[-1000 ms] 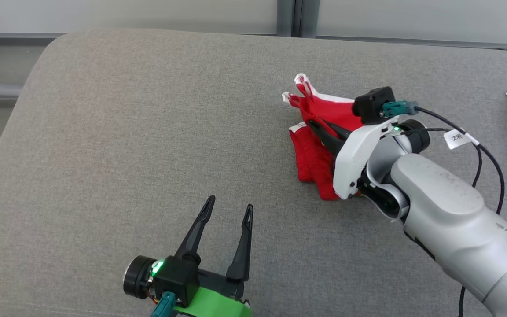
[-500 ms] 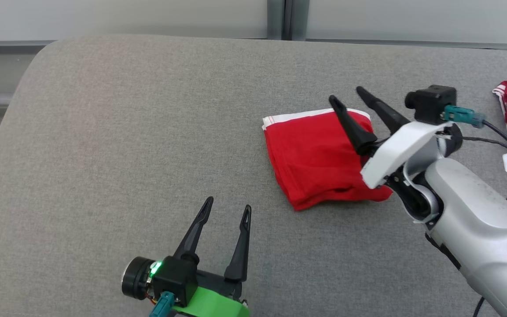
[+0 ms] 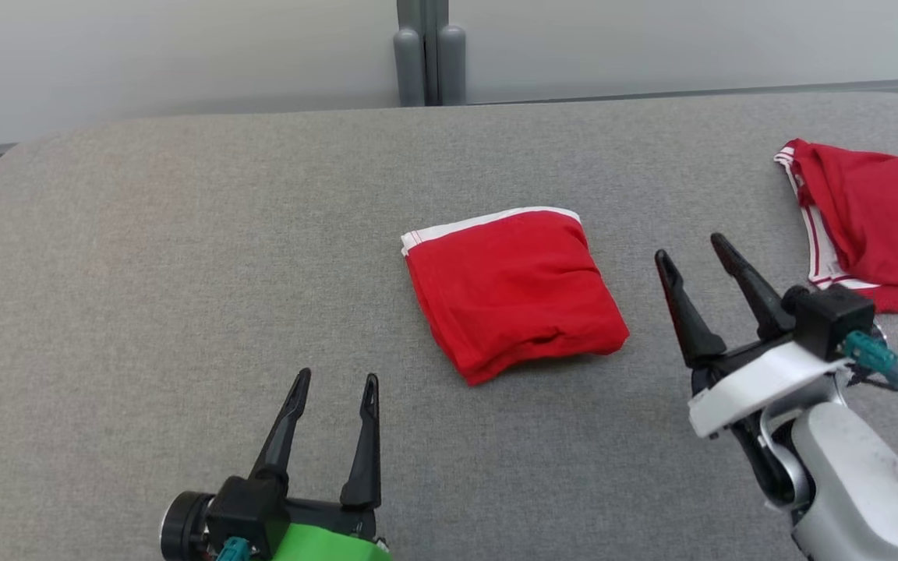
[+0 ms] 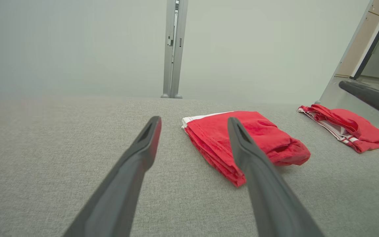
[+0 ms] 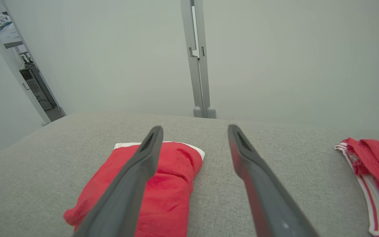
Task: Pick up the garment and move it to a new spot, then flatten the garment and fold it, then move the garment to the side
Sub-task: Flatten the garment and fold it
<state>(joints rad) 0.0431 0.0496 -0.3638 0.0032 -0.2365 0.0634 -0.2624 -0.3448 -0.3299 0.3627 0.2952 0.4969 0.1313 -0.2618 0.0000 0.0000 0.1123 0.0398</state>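
A red garment with a white trim (image 3: 511,288) lies folded into a compact square in the middle of the grey padded surface (image 3: 184,273). It also appears in the left wrist view as the folded garment (image 4: 268,138) and in the right wrist view as the folded garment (image 5: 173,184). My right gripper (image 3: 691,253) hovers open just right of it, touching nothing. My left gripper (image 3: 336,382) stands open near the front edge, left of and below the garment, with nothing between its fingers.
A second red garment with white striped trim (image 3: 870,218) lies folded at the far right of the surface. A pale wall with a grey vertical post (image 3: 422,54) runs behind the surface. Bare grey padding spreads to the left.
My right gripper let go of the garment, opened and drew back to the right. The garment now lies folded flat. The head camera shifted, so the whole scene slid.
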